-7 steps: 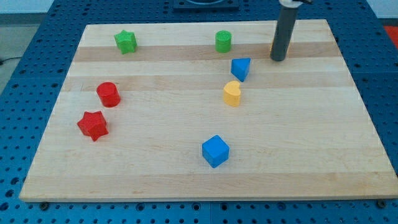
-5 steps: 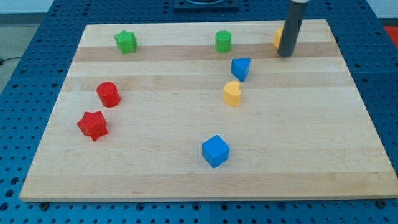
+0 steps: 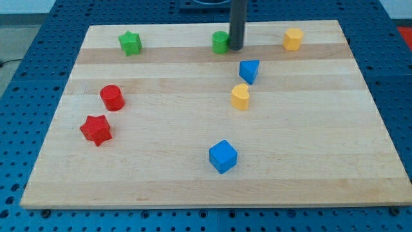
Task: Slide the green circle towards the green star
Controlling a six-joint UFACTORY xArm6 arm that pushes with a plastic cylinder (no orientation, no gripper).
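Note:
The green circle (image 3: 220, 42) stands near the view's top, a little right of centre, partly hidden on its right side by my rod. My tip (image 3: 235, 48) rests against the circle's right side. The green star (image 3: 130, 43) sits at the view's top left, well to the left of the circle, on the same strip of the wooden board (image 3: 322, 142).
A blue triangular block (image 3: 248, 70) and a yellow block (image 3: 240, 97) lie just below my tip. A second yellow block (image 3: 293, 38) is at the top right. A red cylinder (image 3: 112, 97) and red star (image 3: 96, 129) are at the left. A blue cube (image 3: 223, 156) lies near the bottom.
My tip has moved left from beside the top-right yellow block to the green circle's right side. The circle has shifted slightly left. The yellow block is now uncovered.

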